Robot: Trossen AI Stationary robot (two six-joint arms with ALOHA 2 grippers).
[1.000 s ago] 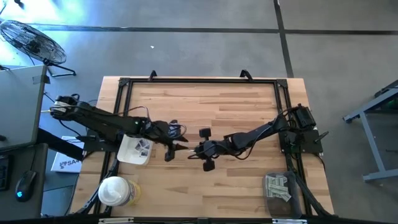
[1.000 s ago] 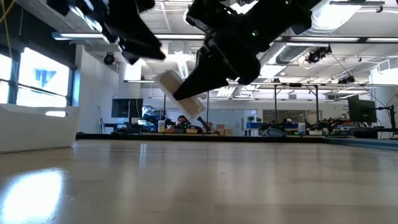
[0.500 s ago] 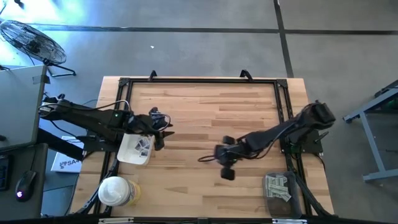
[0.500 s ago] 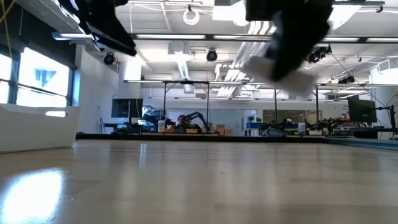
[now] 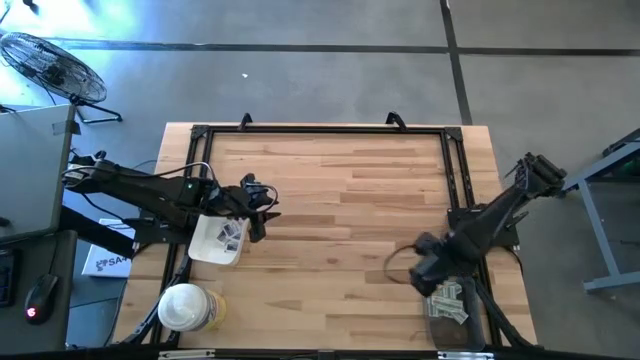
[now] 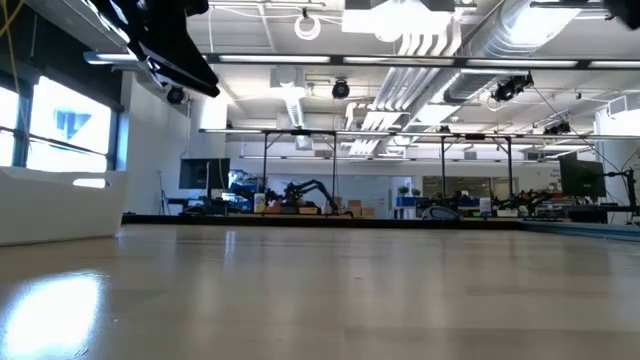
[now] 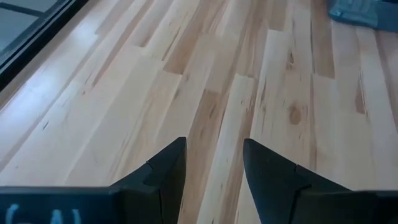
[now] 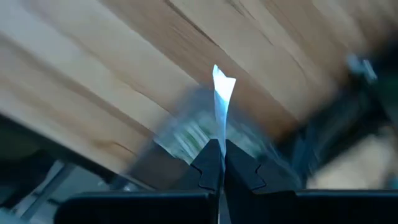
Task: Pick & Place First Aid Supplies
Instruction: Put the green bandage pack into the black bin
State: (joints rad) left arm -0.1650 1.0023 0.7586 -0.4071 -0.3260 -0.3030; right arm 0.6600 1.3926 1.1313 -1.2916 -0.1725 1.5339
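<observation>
White and thin, a packet [image 8: 222, 87] stands edge-on between your right gripper's [image 8: 218, 163] fingers, which are pressed together on its lower end; its free end sticks out past the fingertips. You can see in the high view that this right gripper [image 5: 430, 270] hangs at about four o'clock on the worktop [image 5: 340, 200], just beside the dark bin [image 5: 448, 325] of pale green strip packets [image 5: 447, 300] at the five o'clock corner. The right wrist view shows those blurred greenish packets directly beyond the held one.

Your left gripper [image 5: 255, 205] sits at about nine o'clock, just beside the white tray [image 5: 208, 245], which holds a few square white packets with dark print [image 5: 230, 235]. Its fingers [image 7: 165, 171] stand apart with nothing between them, only bare wooden planks showing through the gap.

At seven o'clock, near the tray, stands the round white-lidded tub [image 5: 182, 307]. In the low view, the left arm [image 6: 165, 45] shows, dark at the upper left, with the tray's white wall [image 6: 60, 205] below it.
</observation>
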